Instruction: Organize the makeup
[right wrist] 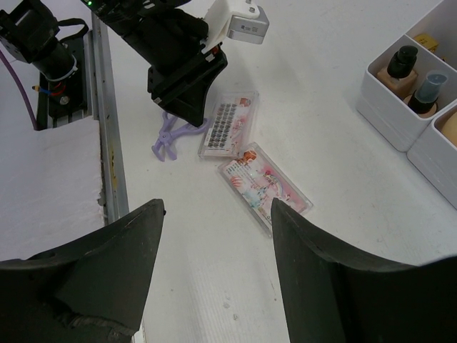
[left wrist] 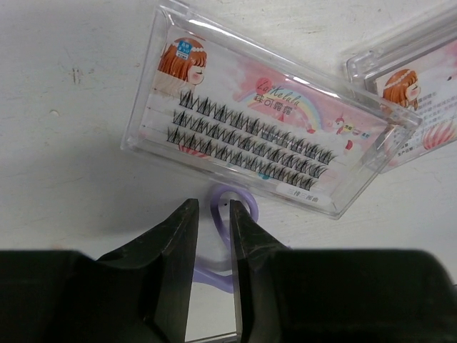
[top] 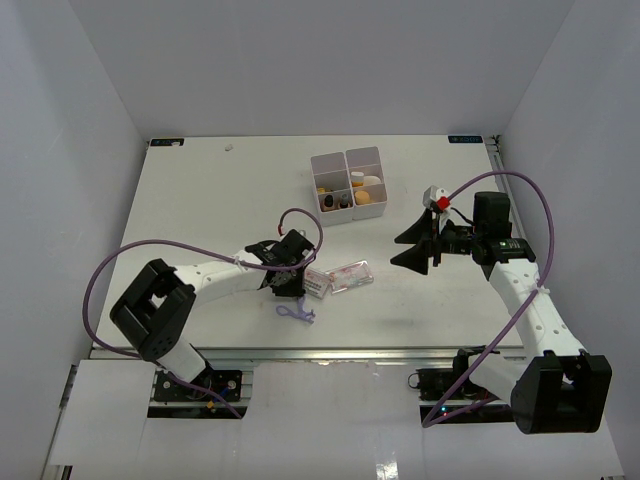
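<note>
The left gripper (left wrist: 213, 246) hangs low over the purple tool (left wrist: 240, 204), and the coming move turns on how that tool sits in the slot between the fingers (left wrist: 178, 243). In the left wrist view the tool's loop shows just past the fingertips at 1 o'clock, and a thin strand crosses the slot lower down. The fingers stand close together with a narrow strip of table showing between them. Whether they already pinch the tool cannot be told.

In the top view the tool (top: 297, 313) lies at about 5 o'clock from the left gripper (top: 286, 276), its long axis roughly 9 to 3. The left arm is plainly the nearer. The right gripper (top: 420, 245) waits well apart at 3 o'clock, fingers part open and holding nothing.

The 2 lash packets (top: 318, 283) (top: 350, 274) lie flat, touching or overlapping, just beside the tool at 1 o'clock. The box (top: 330, 158) stands further off at 1 o'clock, with small items already in its compartments.

Most of the tool is hidden behind the fingers in the wrist view, so its handles and full length cannot be made out there. The 2nd packet (left wrist: 421, 93) is cut off at the frame's edge. In the top view the gripper body covers its own fingertips.
</note>
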Robot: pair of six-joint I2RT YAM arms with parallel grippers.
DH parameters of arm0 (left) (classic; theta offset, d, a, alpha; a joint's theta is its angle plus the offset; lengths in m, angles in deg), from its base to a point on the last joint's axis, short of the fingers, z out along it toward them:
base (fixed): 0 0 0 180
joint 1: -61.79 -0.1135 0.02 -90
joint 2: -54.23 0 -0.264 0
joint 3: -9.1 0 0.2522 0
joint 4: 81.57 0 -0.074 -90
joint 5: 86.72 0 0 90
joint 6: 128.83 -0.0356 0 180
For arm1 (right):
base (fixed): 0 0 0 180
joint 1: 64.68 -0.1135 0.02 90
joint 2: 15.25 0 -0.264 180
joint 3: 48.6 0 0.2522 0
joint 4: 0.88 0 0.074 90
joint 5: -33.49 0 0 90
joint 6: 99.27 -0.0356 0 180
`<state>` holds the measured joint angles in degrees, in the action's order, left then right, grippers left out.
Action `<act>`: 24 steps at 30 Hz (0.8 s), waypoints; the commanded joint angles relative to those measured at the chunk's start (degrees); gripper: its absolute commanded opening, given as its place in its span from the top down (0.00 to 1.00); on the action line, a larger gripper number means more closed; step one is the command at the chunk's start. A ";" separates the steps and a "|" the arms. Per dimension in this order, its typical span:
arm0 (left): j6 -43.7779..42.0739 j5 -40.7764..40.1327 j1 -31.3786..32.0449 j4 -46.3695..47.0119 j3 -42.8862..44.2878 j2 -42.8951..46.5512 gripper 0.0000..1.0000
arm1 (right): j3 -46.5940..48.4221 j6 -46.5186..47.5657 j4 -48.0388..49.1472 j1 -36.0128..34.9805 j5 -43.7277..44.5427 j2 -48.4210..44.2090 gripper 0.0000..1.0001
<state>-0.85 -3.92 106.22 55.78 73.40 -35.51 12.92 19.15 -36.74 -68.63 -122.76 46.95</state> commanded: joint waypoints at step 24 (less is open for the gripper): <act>-0.77 2.95 2.77 1.82 0.69 7.95 1.00 | -1.26 -1.17 2.54 0.96 -2.90 0.07 0.31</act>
<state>-1.04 -2.92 108.10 57.18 72.72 -34.36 12.26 18.16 -36.24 -68.03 -123.18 46.98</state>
